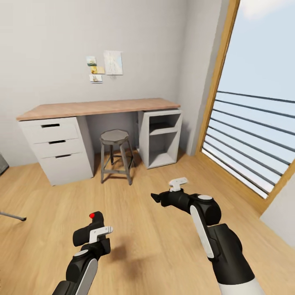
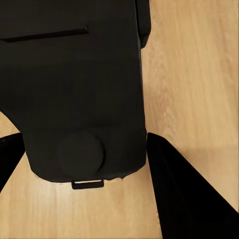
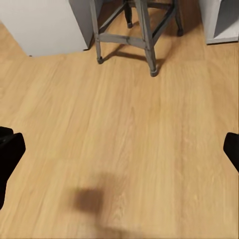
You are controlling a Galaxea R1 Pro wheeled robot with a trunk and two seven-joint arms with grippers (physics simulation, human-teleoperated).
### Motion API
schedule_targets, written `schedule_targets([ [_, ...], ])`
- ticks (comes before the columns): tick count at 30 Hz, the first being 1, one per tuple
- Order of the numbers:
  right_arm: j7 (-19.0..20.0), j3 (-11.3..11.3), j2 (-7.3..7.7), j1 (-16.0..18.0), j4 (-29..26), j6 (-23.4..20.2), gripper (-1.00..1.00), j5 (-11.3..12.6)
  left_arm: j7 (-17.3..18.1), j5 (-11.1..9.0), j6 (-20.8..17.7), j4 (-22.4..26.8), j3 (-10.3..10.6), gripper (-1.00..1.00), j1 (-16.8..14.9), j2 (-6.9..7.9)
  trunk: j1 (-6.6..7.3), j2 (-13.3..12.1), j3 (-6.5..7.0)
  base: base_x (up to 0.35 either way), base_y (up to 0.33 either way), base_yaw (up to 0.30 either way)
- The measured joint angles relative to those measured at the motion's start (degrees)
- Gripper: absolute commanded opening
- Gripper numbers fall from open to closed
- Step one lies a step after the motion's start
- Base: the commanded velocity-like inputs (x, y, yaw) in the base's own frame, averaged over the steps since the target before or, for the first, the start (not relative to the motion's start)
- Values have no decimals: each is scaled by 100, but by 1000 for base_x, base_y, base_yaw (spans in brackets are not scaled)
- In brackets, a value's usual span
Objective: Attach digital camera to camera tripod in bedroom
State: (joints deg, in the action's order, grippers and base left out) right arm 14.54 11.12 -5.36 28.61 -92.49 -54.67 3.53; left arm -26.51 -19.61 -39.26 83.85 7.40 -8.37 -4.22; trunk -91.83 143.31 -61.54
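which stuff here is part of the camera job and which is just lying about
Part of the job:
- camera, held in the left hand, red button up
- right hand, open and empty
- a thin grey leg at the left edge of the head view, maybe the tripod; can't tell

Just there:
- desk with drawers
- stool
- pictures on the wall
- window

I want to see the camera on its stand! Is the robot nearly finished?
Not yet. Done: the left gripper has picked up the digital camera, its red button showing in the head view. In hand: it hangs above the wood floor, facing a desk and stool. The right gripper is open. Left: reach the tripod and attach the camera.
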Motion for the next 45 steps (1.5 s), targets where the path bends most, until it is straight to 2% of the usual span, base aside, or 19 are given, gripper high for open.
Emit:
schedule_targets([
  [28, 1, 14, 0, -7, 0, 2, 100, 0, -3, 6, 17, 10, -2, -100, 13, 9, 0, 0, 0, 303, -186, 294],
  [37, -2, 280, 7, -7, 0, 2, 100, -38, -3, 5, 18, 11, -1, -100, 14, 9, 0, 0, 0, 303, -192, 294],
  [45, -3, 347, 8, -10, 0, 2, 100, -54, -3, 5, 18, 13, -4, -100, 15, 9, 0, 0, 0, 303, -192, 294],
])
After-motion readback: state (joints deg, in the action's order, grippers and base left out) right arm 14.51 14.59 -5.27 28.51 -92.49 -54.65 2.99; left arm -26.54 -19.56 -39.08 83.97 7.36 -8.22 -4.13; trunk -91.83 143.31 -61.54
